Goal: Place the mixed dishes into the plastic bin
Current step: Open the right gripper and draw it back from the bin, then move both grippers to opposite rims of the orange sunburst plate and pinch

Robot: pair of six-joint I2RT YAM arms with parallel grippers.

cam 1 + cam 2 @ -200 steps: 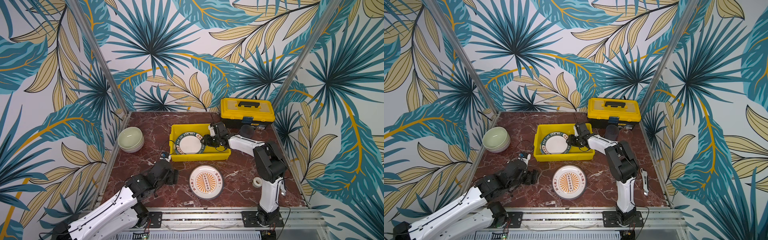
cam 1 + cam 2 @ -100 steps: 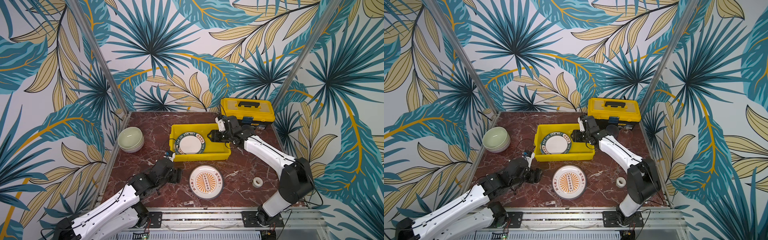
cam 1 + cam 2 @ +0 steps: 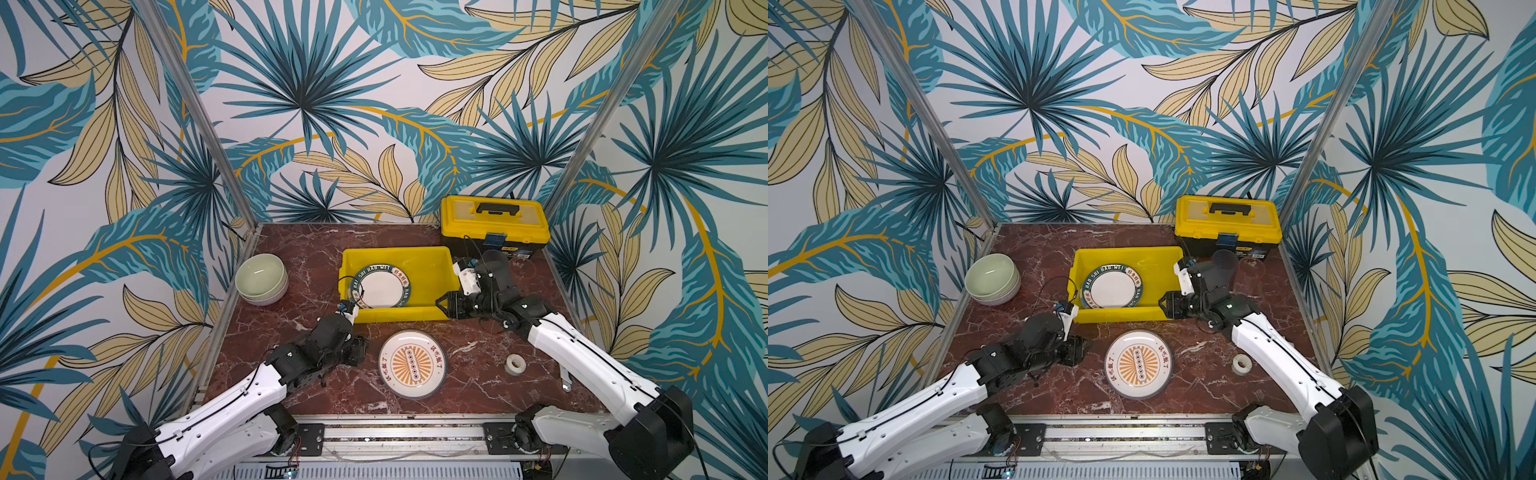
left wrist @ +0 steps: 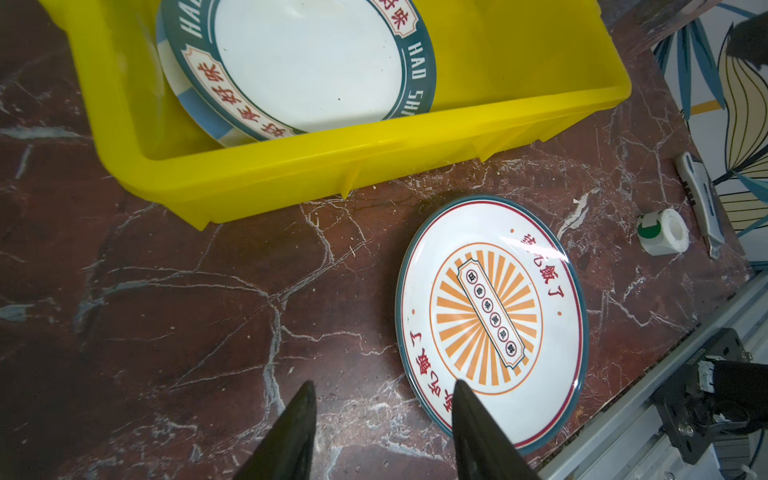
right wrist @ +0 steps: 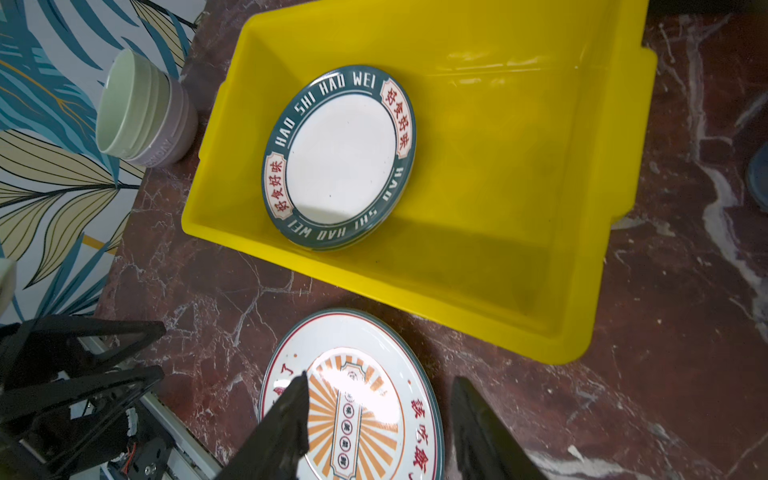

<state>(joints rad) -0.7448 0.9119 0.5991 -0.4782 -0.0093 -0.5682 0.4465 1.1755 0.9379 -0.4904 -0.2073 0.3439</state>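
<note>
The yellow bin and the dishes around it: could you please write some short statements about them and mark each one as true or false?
1. The lettered plate lies inside the yellow bin. True.
2. The sunburst plate lies in the bin too. False: it lies on the table, outside the bin.
3. The stacked bowls stand outside the bin. True.
4. The right gripper holds a plate. False: its jaws stand open with nothing held between them.
5. The toolbox has its lid open. False: the lid is shut.
</note>
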